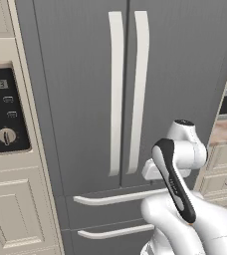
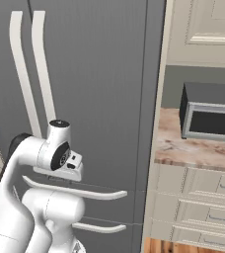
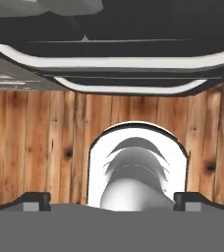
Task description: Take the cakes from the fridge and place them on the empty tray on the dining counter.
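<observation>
Fridge doors are seen shut, cakes presumably hidden inside; the gripper, jaws spread wide and empty, is pointed at the wood floor. Door handles at 11 o'clock could be missed or grazed.

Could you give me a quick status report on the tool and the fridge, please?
Tool open, empty, pointing down at the wooden floor. Fridge doors both shut, handles untouched. Cakes and tray not in sight. Nothing between arm and fridge.
</observation>
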